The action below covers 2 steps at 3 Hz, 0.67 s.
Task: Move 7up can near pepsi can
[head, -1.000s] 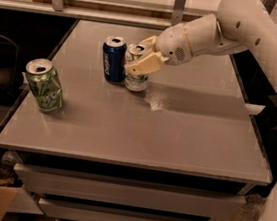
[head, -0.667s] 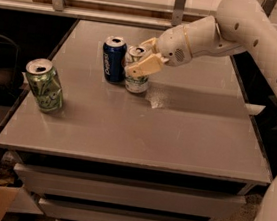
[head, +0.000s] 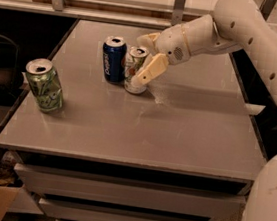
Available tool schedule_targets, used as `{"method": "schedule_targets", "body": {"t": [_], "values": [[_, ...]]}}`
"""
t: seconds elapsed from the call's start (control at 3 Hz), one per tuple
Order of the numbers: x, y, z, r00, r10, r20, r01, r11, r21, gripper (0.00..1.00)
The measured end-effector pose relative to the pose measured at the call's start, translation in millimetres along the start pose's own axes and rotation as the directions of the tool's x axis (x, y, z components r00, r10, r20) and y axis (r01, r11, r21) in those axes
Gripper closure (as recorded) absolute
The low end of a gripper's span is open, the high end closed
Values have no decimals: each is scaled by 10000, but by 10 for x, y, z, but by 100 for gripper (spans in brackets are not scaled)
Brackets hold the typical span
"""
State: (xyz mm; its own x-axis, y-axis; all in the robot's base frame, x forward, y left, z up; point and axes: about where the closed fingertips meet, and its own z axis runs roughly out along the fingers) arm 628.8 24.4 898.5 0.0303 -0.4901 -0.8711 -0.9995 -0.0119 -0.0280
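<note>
The 7up can [head: 133,70], white and silver with green lettering, stands upright on the grey table [head: 186,133], right next to the dark blue pepsi can [head: 114,59]; the two nearly touch. My gripper [head: 148,54] reaches in from the right and straddles the 7up can. One finger [head: 151,70] is in front of the can and the other [head: 147,38] is behind its top. The fingers are spread much wider than the can, which rests on the table.
A pale green patterned can [head: 44,85] stands near the table's left edge. A raised shelf with metal posts [head: 177,6] runs along the back. My arm [head: 258,41] spans the right side above the table. Drawers sit below the front edge.
The near finger has eased away from the 7up can toward the front. The can and the pepsi can have not moved.
</note>
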Motion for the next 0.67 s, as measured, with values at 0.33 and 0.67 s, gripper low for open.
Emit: {"method": "schedule_targets", "body": {"t": [0.33, 0.67], "values": [[-25, -24, -65, 9999, -91, -107, 91, 10000, 15, 0], [-54, -20, -216, 9994, -185, -298, 192, 9996, 221, 0]]}}
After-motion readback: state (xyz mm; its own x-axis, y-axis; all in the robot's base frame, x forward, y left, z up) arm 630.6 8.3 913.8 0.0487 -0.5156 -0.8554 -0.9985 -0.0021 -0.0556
